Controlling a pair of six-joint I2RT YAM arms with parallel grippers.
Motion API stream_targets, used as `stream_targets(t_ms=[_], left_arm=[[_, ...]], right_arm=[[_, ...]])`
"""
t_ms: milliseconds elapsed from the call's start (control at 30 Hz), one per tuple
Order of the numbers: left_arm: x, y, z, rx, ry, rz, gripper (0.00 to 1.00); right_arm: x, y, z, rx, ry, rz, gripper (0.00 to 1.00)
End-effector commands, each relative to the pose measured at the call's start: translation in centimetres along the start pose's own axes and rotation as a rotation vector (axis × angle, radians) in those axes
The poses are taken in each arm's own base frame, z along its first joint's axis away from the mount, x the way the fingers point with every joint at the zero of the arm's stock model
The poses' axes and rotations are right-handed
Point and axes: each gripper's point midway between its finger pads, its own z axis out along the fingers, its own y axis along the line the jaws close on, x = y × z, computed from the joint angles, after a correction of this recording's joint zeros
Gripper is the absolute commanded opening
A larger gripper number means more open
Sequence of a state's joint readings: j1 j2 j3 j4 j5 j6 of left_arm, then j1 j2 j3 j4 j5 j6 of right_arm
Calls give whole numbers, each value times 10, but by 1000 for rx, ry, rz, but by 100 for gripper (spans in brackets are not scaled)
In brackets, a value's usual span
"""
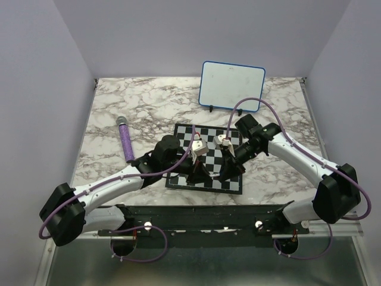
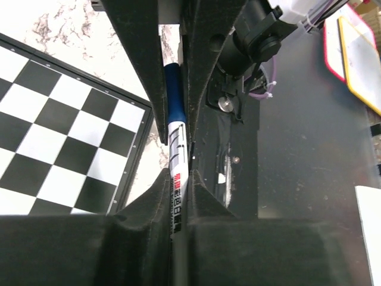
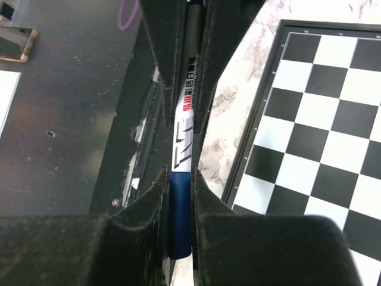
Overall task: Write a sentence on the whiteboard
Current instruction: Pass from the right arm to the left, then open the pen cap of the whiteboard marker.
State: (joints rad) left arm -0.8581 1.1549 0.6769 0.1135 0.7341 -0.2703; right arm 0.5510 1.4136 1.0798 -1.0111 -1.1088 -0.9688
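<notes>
Jointly, left hand (image 1: 199, 171), right hand (image 1: 228, 170) — both clamping one marker (image 2: 177, 149)

Carries small red and black printed characters along the white barrel of the marker (image 2: 177, 185), too blurred to read.

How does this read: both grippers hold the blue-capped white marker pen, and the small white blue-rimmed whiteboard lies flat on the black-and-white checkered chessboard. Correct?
One error: the small white blue-rimmed whiteboard stands upright beyond the black-and-white checkered chessboard, not flat on it; the top external view shows this. The rest holds.
</notes>
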Motion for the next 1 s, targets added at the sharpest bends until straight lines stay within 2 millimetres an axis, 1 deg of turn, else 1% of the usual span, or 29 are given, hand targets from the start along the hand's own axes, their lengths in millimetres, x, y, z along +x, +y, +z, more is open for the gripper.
stream_targets(t_ms=[0, 67, 100, 133, 167, 200, 233, 267, 333, 367, 400, 433, 467, 500, 600, 667, 767, 833, 900, 967], left_arm=[[-3, -10, 5, 66, 3, 15, 0], [0, -10, 4, 62, 9, 18, 0], [0, -9, 3, 48, 8, 20, 0], [1, -7, 2, 32, 8, 22, 0], [2, -8, -2, 18, 13, 23, 0], [3, -4, -4, -13, 14, 31, 0], [6, -2, -7, -32, 16, 29, 0], [6, -3, -12, -49, 14, 30, 0], [11, 2, -18, -100, 5, 3, 0], [8, 0, -22, -108, -19, 10, 0], [8, 0, -24, -116, -31, 2, 0], [15, 0, -25, -125, -38, -36, 0], [5, -3, -28, -127, -90, -16, 0], [4, -4, -29, -126, -105, -25, 0], [-6, -6, -32, -134, -144, -19, 0], [-11, -4, -31, -143, -157, -18, 0], [-15, -2, -28, -143, -172, -27, 0], [-19, -3, -27, -135, -184, -26, 0], [-18, -2, -24, -130, -189, -32, 0], [-19, -1, -22, -127, -186, -35, 0]], right_arm=[[-6, -4, 1, 2, -1, -30, 2], [-6, -4, 1, 2, 1, -25, 5], [-6, -4, 1, 3, 2, -25, 10], [-7, -4, 0, 5, 1, -26, 31], [-9, -4, -1, 11, -1, -28, 42], [-10, -4, -3, 19, 1, -31, 54], [-13, -3, -5, 27, -2, -37, 70], [-18, -2, -11, 49, -18, -51, 75], [-25, -1, -21, 73, -52, -55, 82], [-28, -6, -32, 110, -77, -44, 82], [-34, -3, -38, 119, -115, -49, 82], [-37, -3, -44, 131, -138, -46, 83], [-38, -5, -51, 147, -163, -36, 83], [-40, -2, -52, 137, -188, -32, 83], [-45, 2, -49, 98, -233, -13, 83], [-44, 0, -46, 73, -247, 13, 82], [-46, 1, -40, 36, -264, 39, 81], [-46, -3, -36, 38, -254, 33, 79], [-42, -4, -30, 29, -238, 56, 78], [-43, -4, -28, 19, -235, 60, 75]])
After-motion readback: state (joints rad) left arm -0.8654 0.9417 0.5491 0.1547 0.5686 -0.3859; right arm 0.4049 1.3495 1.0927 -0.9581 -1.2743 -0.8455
